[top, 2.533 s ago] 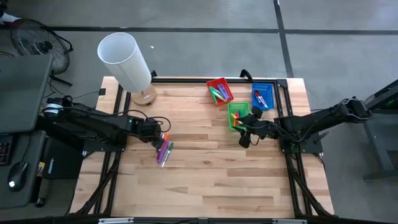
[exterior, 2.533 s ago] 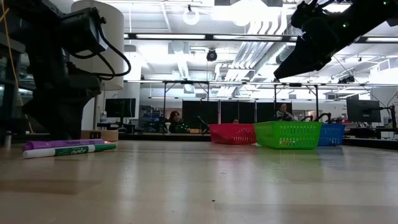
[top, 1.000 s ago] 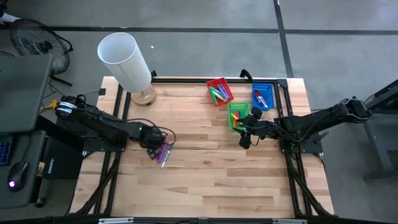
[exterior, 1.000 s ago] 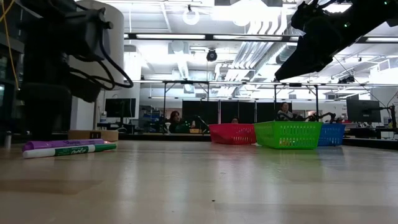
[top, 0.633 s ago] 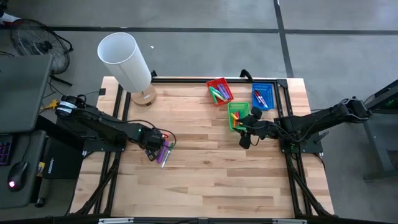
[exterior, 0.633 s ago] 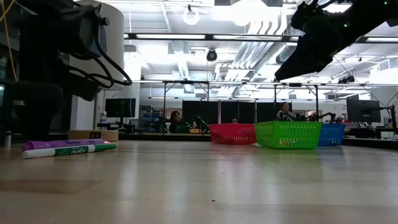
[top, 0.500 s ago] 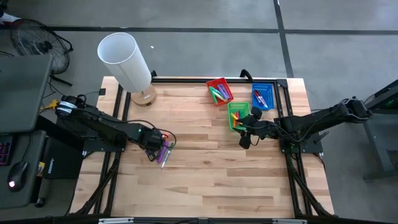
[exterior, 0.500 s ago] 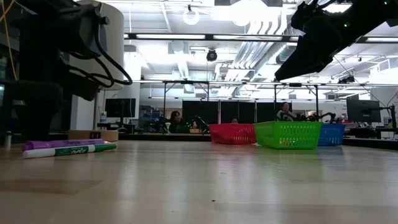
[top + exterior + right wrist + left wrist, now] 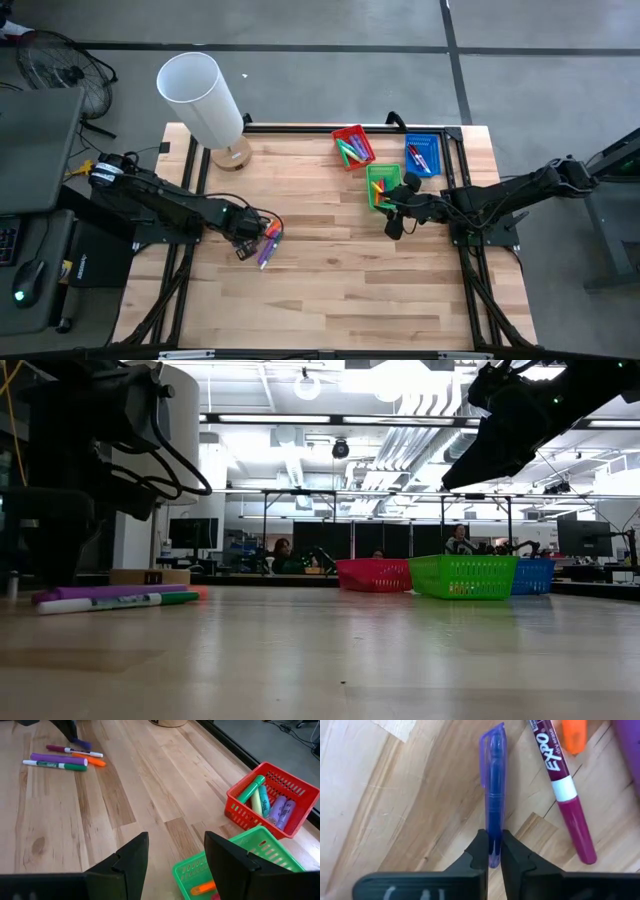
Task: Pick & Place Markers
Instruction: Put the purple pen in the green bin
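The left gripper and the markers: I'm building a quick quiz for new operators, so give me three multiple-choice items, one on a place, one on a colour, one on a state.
1. Where does the right gripper hang?
A. beside the green tray
B. over the white cylinder
C. among the loose markers

2. What colour is the marker between the left gripper's fingers?
A. orange
B. blue-purple
C. yellow

3. How do the left gripper's jaws stand?
A. wide open
B. shut on the blue-purple marker
C. shut on nothing

Key: 1 A, the high view shows it by the green tray; 2 B, the left wrist view shows that colour; 3 B, the fingers pinch the marker's end on the table.
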